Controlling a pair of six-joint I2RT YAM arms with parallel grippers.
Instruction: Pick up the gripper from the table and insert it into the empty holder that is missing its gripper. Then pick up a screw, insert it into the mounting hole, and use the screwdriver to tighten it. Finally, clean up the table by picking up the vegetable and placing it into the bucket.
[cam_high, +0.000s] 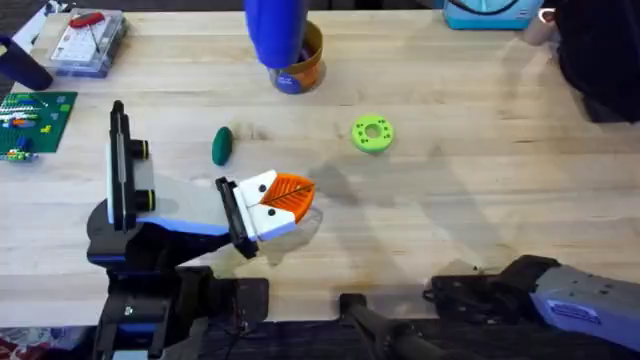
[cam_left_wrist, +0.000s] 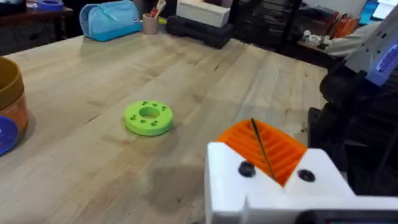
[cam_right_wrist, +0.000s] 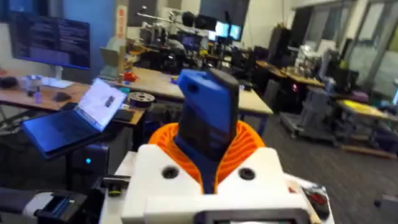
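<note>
— Two grippers to report. How do the jaws stand?

— Right gripper (cam_right_wrist: 208, 152) has its orange pads clamped on the blue handle of the screwdriver (cam_right_wrist: 208, 115), which points out at the room. Left gripper (cam_left_wrist: 258, 142) hangs low over the table (cam_high: 480, 200) with its jaws pressed together; I can make out nothing between them.

— Where is the vegetable?

— Lying on the bare wood, near the left gripper. From above, the vegetable (cam_high: 221, 145) lies well apart from the bucket (cam_high: 308, 68), which stands at the far side. A green disc (cam_left_wrist: 148, 117) lies off to the right.

— What could go wrong?

— Closed jaws cannot take the vegetable, so they would have to open first; coming down shut would likely nudge that smooth oval and send it rolling. The handle also seems to sit over the bucket from above, so it may block the drop or collide with the left arm. A loose hold could let the screwdriver fall.
</note>
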